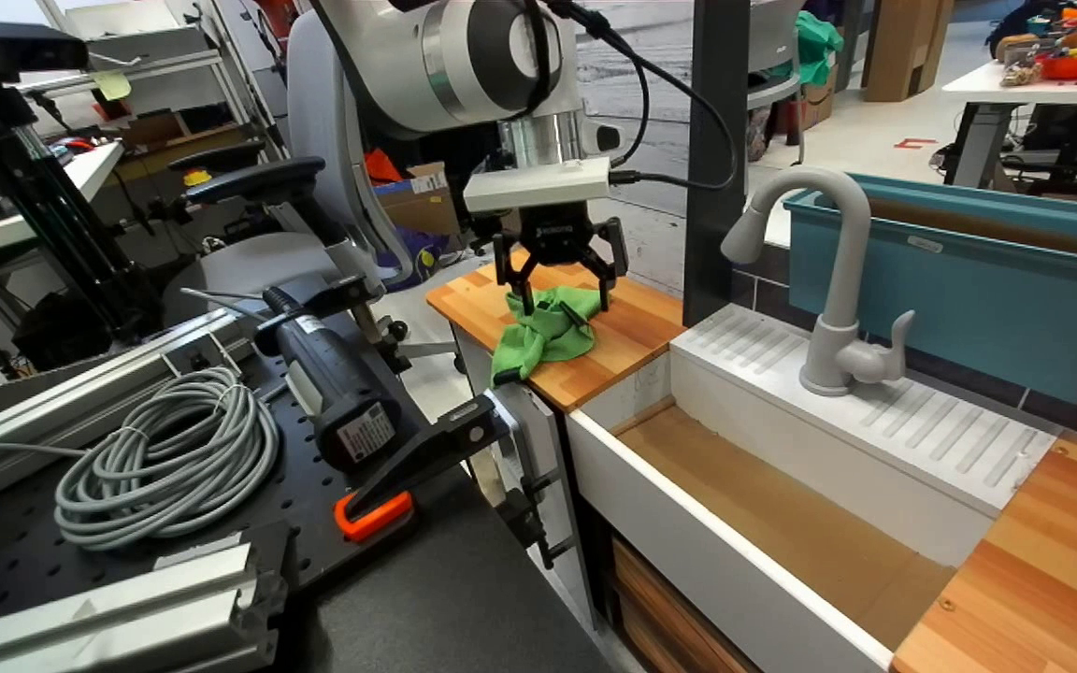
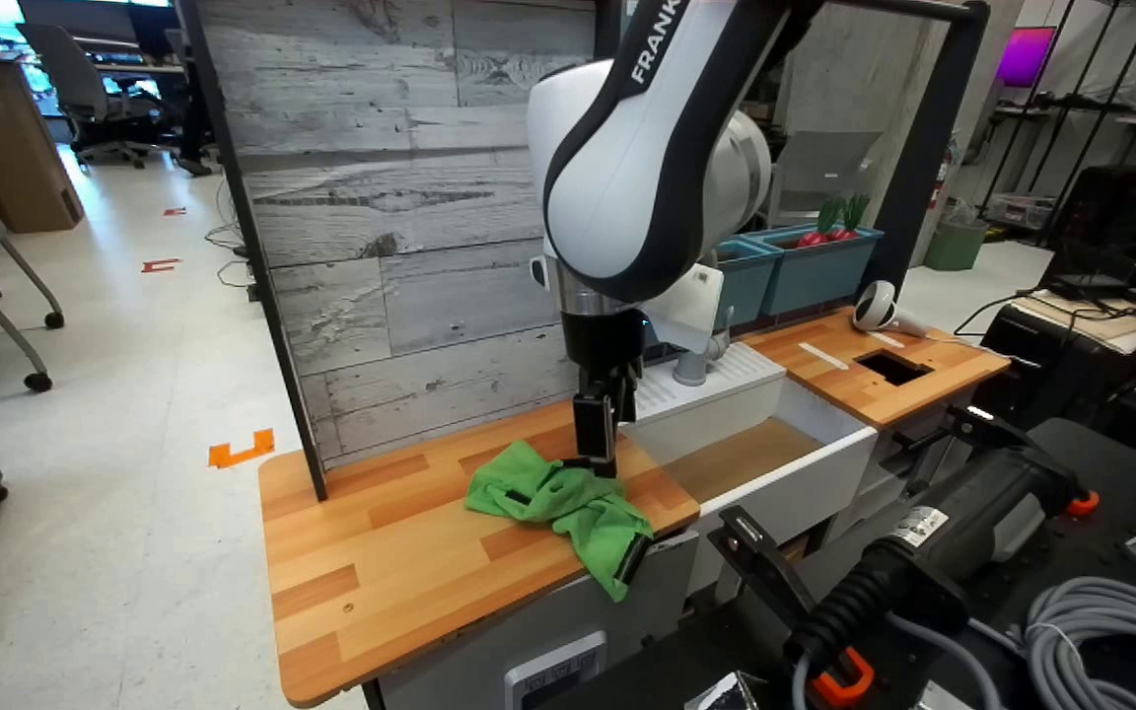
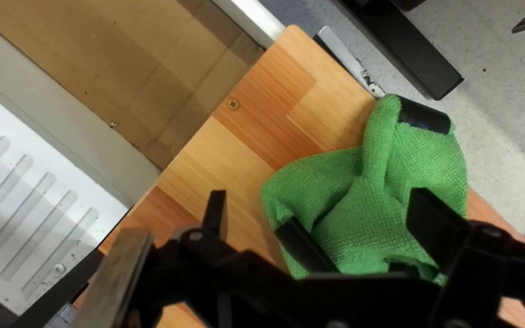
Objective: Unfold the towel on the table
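Note:
A green towel [image 1: 543,348] lies crumpled on the wooden tabletop [image 1: 637,341], with black strips at its corners. It also shows in an exterior view [image 2: 560,498], where one corner with a black strip hangs over the tabletop's front edge. In the wrist view the towel [image 3: 358,200] is bunched in folds. My gripper [image 1: 567,306] is open and points down right over the towel. In the wrist view the gripper [image 3: 318,196] has one finger beside the towel over wood and the other over the towel. Whether the fingertips touch the cloth I cannot tell.
A white sink basin [image 1: 735,551] with a grey faucet [image 1: 842,280] adjoins the tabletop. A grey wood-look panel [image 2: 410,237] stands along the tabletop's back edge. A black workbench [image 1: 445,579] with a coiled grey cable [image 1: 169,458] and a clamp [image 1: 436,439] stands in front.

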Controlling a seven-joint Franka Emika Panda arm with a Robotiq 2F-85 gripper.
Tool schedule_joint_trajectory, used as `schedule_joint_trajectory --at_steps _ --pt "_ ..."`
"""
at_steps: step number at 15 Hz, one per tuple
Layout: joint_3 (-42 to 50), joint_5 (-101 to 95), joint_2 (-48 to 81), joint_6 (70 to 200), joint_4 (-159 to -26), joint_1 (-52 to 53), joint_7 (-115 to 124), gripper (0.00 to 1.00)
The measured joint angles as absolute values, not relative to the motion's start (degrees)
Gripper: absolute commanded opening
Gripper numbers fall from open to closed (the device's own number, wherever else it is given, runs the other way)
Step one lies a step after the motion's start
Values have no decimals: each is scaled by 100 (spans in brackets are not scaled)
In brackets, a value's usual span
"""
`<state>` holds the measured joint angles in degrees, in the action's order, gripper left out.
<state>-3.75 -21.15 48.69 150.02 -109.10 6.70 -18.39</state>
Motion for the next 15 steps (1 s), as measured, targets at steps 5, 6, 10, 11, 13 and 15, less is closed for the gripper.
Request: schedule_joint_trajectory --at_steps 5,6,10,11,13,15 --pt "-350 -2122 5017 14966 -10600 677 -1964 100" --pt "-334 -2123 5073 14967 -10528 688 -1964 100" --pt "-251 -2128 5333 14968 -10241 766 -1950 100" --pt "-231 -2128 5395 14968 -10174 792 -1940 100" --pt "-196 -2128 5503 14971 -10055 839 -1899 75" --pt "-160 -2133 5583 14972 -9951 894 -1864 66"
